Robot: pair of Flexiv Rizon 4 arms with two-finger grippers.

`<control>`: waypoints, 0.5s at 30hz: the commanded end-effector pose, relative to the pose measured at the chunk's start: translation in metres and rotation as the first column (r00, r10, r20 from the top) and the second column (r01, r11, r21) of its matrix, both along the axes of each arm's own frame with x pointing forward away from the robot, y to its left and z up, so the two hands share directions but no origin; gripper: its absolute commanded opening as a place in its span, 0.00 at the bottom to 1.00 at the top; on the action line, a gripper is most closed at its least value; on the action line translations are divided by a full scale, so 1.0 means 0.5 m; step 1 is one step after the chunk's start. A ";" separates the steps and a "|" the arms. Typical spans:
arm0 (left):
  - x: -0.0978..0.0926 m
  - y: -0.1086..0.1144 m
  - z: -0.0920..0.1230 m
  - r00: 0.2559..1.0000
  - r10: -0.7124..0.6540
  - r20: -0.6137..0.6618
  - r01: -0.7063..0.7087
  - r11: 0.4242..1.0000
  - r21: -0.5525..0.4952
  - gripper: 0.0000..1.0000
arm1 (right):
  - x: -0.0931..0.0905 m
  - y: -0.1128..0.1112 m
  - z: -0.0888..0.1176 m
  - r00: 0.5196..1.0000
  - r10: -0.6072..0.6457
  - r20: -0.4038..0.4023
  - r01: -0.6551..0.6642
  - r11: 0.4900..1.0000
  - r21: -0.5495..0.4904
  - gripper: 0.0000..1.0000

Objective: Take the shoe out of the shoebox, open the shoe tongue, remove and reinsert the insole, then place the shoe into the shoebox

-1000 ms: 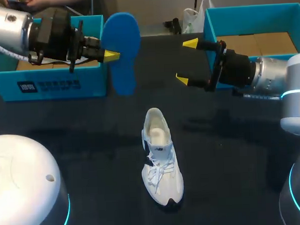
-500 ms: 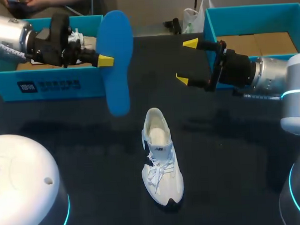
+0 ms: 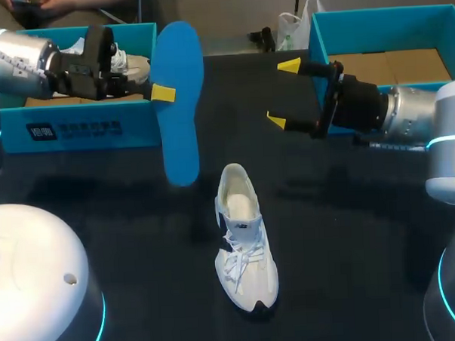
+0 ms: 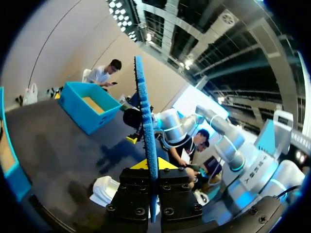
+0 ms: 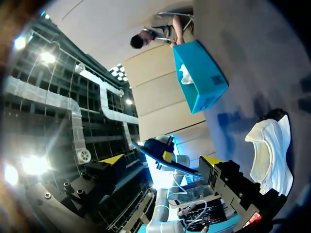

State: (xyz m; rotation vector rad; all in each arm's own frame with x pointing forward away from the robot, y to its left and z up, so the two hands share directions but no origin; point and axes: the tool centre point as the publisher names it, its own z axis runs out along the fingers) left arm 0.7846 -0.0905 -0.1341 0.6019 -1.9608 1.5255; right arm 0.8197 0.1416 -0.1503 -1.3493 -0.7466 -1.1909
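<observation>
A white shoe (image 3: 244,238) stands on the black table, toe toward me, with its mouth open. My left gripper (image 3: 164,92) is shut on a blue insole (image 3: 178,120), which hangs in the air above and to the left of the shoe's heel. In the left wrist view the insole (image 4: 145,116) is edge-on between the fingers, with the shoe (image 4: 104,190) below. My right gripper (image 3: 283,93) is open and holds nothing, level above the table right of the insole. In the right wrist view the shoe (image 5: 272,150) lies beside the open gripper (image 5: 163,162).
A blue shoebox (image 3: 82,128) stands at the back left behind my left arm, with another white shoe (image 3: 128,67) in it. A second blue box (image 3: 372,17) with a brown bottom stands at the back right, behind my right arm.
My left gripper has turned and drawn back to the left with the insole. The insole's lower end has swung down toward the shoe. My right arm and the shoe have not moved.
</observation>
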 end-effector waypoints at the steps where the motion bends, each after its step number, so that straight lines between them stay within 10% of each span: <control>1: -0.002 -0.002 -0.019 0.981 0.037 -0.189 -0.034 0.999 0.022 0.00 | -0.002 0.001 0.000 1.000 -0.001 0.000 0.001 1.000 -0.001 1.00; 15: 0.013 -0.015 -0.068 0.887 0.131 -0.442 -0.119 0.991 0.054 0.00 | -0.002 0.001 0.000 1.000 -0.001 0.000 0.001 1.000 -0.001 1.00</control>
